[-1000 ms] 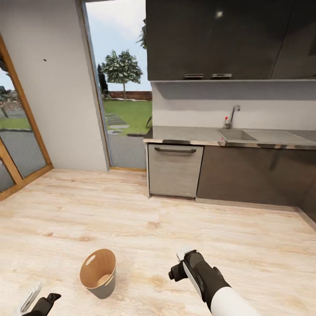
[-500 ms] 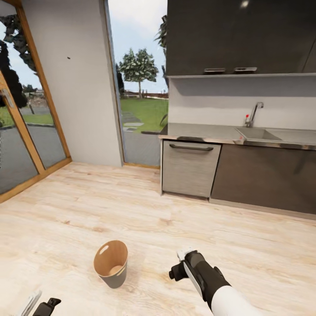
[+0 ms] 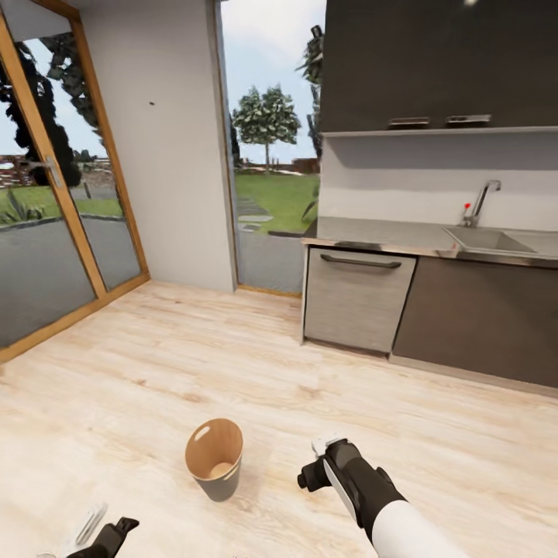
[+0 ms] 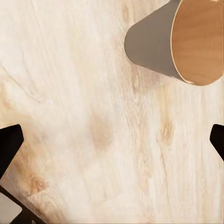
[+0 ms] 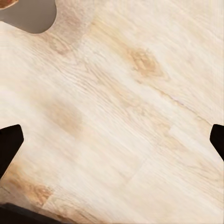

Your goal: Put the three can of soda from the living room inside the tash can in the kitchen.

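Observation:
The tash can (image 3: pixel 215 459), dark grey outside and wood-brown inside, stands upright on the kitchen's plank floor, with nothing visible inside it. My right gripper (image 3: pixel 314 467) hangs low just to the can's right, a short gap away. My left gripper (image 3: pixel 107 536) sits at the picture's bottom edge, nearer than the can and to its left. In the left wrist view the gripper (image 4: pixel 112 144) is open over bare floor, the tash can (image 4: pixel 182 42) just beyond it. The right gripper (image 5: pixel 112 144) is open too, with the can's grey wall (image 5: pixel 28 14) at a corner. The soda cans are out of view.
Dark grey cabinets (image 3: pixel 480 325) and a pale grey door with a bar handle (image 3: pixel 358 298) line the far right under a steel worktop with sink (image 3: pixel 484 239). Wood-framed glass doors (image 3: pixel 46 232) stand at the left, a tall window (image 3: pixel 271 155) behind. Light wooden floor (image 3: pixel 232 364) lies between.
The whole head view has swung to the left, so the cabinets, window and can now sit further right in the picture. The right arm keeps the same pose; the left gripper has shifted right in the picture.

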{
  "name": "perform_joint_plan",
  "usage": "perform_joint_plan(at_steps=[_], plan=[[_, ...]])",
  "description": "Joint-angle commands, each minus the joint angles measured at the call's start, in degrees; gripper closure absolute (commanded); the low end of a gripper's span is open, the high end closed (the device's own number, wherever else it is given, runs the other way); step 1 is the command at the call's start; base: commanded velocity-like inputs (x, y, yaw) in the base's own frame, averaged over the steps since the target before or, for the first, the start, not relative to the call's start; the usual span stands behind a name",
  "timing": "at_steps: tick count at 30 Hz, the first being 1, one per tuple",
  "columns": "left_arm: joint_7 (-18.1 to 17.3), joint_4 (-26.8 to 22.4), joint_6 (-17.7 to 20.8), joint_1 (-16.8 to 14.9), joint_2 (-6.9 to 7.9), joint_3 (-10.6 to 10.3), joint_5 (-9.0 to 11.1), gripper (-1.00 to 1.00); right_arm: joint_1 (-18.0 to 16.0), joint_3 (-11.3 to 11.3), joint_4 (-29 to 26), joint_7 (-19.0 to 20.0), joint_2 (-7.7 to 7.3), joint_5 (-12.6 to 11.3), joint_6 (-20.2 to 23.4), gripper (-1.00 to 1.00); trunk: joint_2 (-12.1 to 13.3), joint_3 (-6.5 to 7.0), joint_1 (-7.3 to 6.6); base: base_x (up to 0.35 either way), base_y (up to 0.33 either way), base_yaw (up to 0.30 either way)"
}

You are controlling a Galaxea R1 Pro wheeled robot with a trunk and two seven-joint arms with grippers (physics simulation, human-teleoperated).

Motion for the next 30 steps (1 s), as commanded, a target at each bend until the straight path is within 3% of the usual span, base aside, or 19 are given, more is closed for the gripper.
perform_joint_plan(at_steps=[1,12,25,30], plan=[[-0.1,0.2,0.0,0.0,0.02,-0.2,0.0,-1.00,0.0,0.0,0.0,0.0,0.00,0.0,0.0,-1.00,0.0,-0.02,0.00,0.000,0.182,0.287],[-0.3,1.0,0.0,0.0,0.06,-1.0,0.0,-1.00,-0.1,-0.1,0.1,-0.5,-0.19,-0.3,-0.1,-1.00,0.0,-0.33,0.00,0.000,0.273,0.249],[-0.5,1.1,-0.5,0.0,-0.28,-1.4,0.0,-1.00,-0.1,-0.2,0.0,-0.9,-0.30,-1.0,-0.4,-1.00,0.0,-0.38,0.00,0.092,0.294,0.027],[-0.4,1.2,-1.6,0.0,-0.01,-4.1,-0.1,-1.00,-0.3,-2.1,-0.4,-4.4,-0.58,-3.0,-0.8,-1.00,0.0,-0.38,0.00,0.294,0.161,0.001]])
